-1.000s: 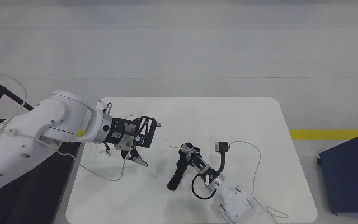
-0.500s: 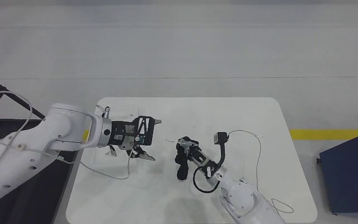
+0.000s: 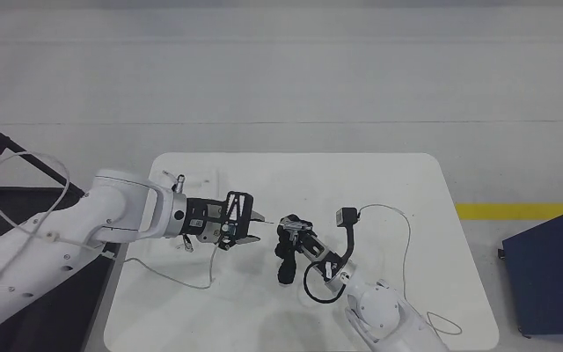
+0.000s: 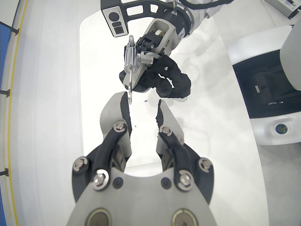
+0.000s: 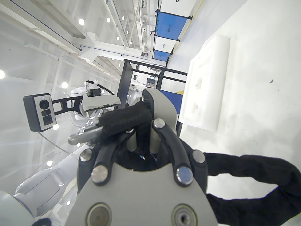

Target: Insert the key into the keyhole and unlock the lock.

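The right gripper [image 4: 141, 58] sat in the upper middle of the left wrist view, clamped hard on the lock [image 4: 130, 55], with the keyhole [image 4: 130, 69] turned toward the camera. The key [image 4: 129, 88] looked to be seated in it already. Its shaft ran down toward the frame centre, and its head ended just beside one finger of the left gripper [image 4: 141, 101], which stood partly open with nothing between its pads. In the top view the two grippers faced each other nose to nose at the middle of the table [image 3: 396, 194].

So the job in hand seemed to be taking the key's head and turning it. The head lay off to one side of the gap, not centred, so a small sideways shift was likely wanted first. After that — a short advance until the pads covered the head, then a firm close. The twist probably had to run about the key's own axis, in line with the keyhole, or the shaft could bind. The right gripper's hold would need to stay solid so the lock did not spin with the key.
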Available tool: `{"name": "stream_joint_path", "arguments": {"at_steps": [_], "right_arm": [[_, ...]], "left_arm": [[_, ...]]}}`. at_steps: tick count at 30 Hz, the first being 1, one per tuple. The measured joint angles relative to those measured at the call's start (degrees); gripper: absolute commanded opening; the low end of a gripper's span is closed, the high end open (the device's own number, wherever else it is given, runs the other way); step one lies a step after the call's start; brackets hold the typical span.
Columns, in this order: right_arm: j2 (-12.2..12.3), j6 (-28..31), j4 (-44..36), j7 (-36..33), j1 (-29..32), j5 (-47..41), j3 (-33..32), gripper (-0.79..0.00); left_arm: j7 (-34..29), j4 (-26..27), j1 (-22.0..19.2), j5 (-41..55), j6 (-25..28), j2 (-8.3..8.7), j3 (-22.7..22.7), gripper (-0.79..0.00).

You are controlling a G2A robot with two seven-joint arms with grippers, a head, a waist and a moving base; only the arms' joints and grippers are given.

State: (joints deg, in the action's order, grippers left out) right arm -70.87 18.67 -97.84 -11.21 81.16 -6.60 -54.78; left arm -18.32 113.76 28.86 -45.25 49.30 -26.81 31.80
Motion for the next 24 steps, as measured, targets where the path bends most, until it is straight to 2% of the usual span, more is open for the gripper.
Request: {"name": "stream_joint_path", "arguments": {"at_steps": [4,6,9,10,12,24], "right_arm": [[0.0,0.0,0.0,0.0,0.0,0.0,0.0,-0.785],[0.0,0.0,0.0,0.0,0.0,0.0,0.0,-0.785],[0.0,0.0,0.0,0.0,0.0,0.0,0.0,-0.785],[0.0,0.0,0.0,0.0,0.0,0.0,0.0,-0.785],[0.0,0.0,0.0,0.0,0.0,0.0,0.0,-0.785],[0.0,0.0,0.0,0.0,0.0,0.0,0.0,-0.785]], "left_arm": [[-1.1,-0.4,0.1,0.1,0.5,-0.85,-0.1,-0.499],[-1.2,-0.7,0.3,1.0,0.9,-1.32,-0.2,-0.465],[-1.5,-1.3,0.3,2.4,1.2,-2.04,-0.3,-0.499],[-1.6,-1.5,0.3,2.8,1.2,-2.28,-0.4,-0.566],[-2.0,-1.7,0.2,3.7,1.0,-2.83,-0.4,-0.785],[-5.0,-2.4,-0.3,6.7,1.5,-5.17,0.0,-0.785]]}}
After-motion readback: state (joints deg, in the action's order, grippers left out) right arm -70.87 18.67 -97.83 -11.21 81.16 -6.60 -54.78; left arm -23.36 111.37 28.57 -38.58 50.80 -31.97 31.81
